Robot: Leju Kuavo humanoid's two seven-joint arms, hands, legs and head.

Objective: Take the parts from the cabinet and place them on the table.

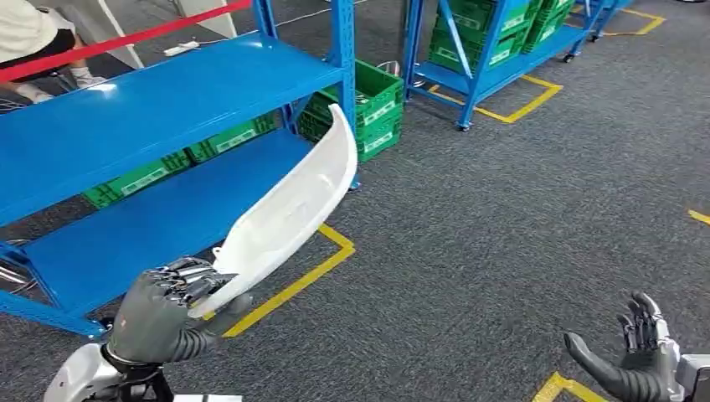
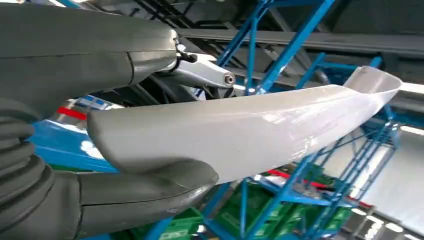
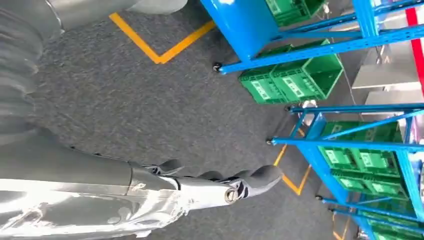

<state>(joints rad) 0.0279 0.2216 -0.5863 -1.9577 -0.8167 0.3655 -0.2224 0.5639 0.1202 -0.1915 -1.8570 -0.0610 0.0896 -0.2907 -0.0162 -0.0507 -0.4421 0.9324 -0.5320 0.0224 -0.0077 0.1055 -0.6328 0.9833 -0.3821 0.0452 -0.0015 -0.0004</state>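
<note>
- Presently, the left hand (image 1: pixel 159 314) sat at about 7 o'clock in the head view, its fingers wrapped around the lower end of a long, curved white part (image 1: pixel 293 209).
- From that grip the white part rose toward 1 o'clock, its free tip reaching up beside the post of the blue cabinet (image 1: pixel 126 117). It was clear of both shelves, so the removal step appeared to be done.
- In the left wrist view, the thick thumb (image 2: pixel 150 187) pressed against one face of the white part while the other fingers closed over the opposite face; the hold read as a clamp at one end only.
- Because the part was held at its end, most of its length hung unsupported. That arrangement was judged likely to let the part swing or twist as the robot turned.
- The right hand (image 1: pixel 632 356) was at about 5 o'clock in the head view, palm turned up, fingers spread and lightly curled, holding nothing. Its position was too far off to support the free end.
- Green crates (image 1: pixel 364 109) stood on the floor behind the cabinet, at about 12 o'clock, well apart from the part.
- Yellow floor tape (image 1: pixel 293 285) ran beneath the part on the grey carpet.
- No table could be seen, so the placing step was judged still outstanding.
</note>
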